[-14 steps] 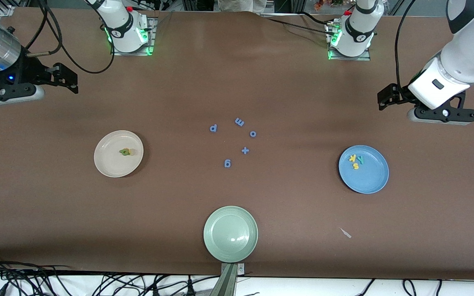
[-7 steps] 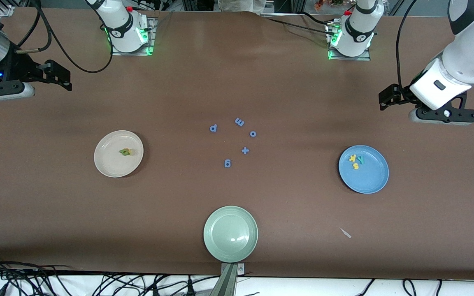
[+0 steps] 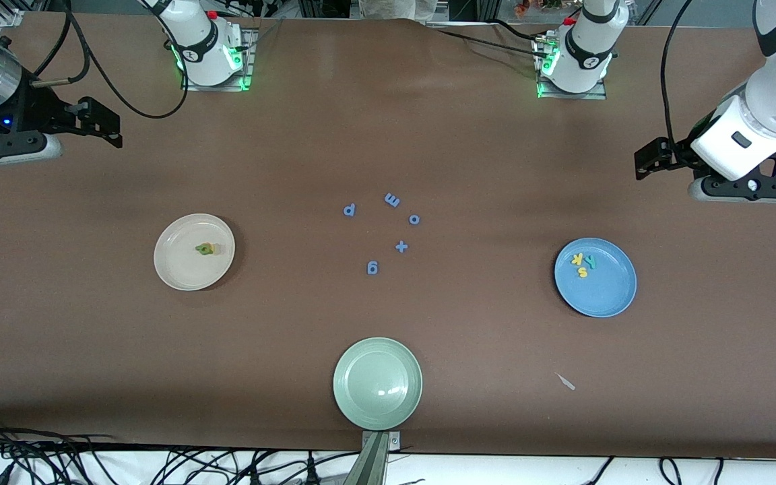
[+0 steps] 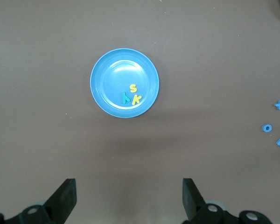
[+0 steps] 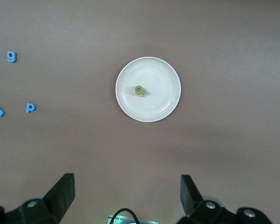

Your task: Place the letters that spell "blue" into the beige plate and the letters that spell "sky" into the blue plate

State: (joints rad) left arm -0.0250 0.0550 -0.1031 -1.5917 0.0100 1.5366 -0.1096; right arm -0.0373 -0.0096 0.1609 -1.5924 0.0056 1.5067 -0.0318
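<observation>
Look at the beige plate (image 3: pixel 194 252) in the left middle of the front view. You can see a small stack of letters (image 3: pixel 205 248) in it, green and orange on top, but you cannot tell each letter apart.

The blue plate (image 3: pixel 595 277) sits in the right middle of the front view. In it lie a yellow "s" (image 3: pixel 583 272), a yellow "k" (image 3: pixel 577 259) and a teal "y" (image 3: pixel 590 262), all close together, a little off the middle.

Four all-blue letters (image 3: pixel 383 232) and a blue plus sign lie on the brown table (image 3: pixel 388 135) in the middle of the front view. A pale green plate (image 3: pixel 378 383) is at the bottom middle.

Your left gripper (image 4: pixel 128 196) hangs in the air at the upper right of the front view, fingers wide apart and holding nothing. Your right gripper (image 5: pixel 126 193) hangs at the upper left, wide apart and empty too.
</observation>
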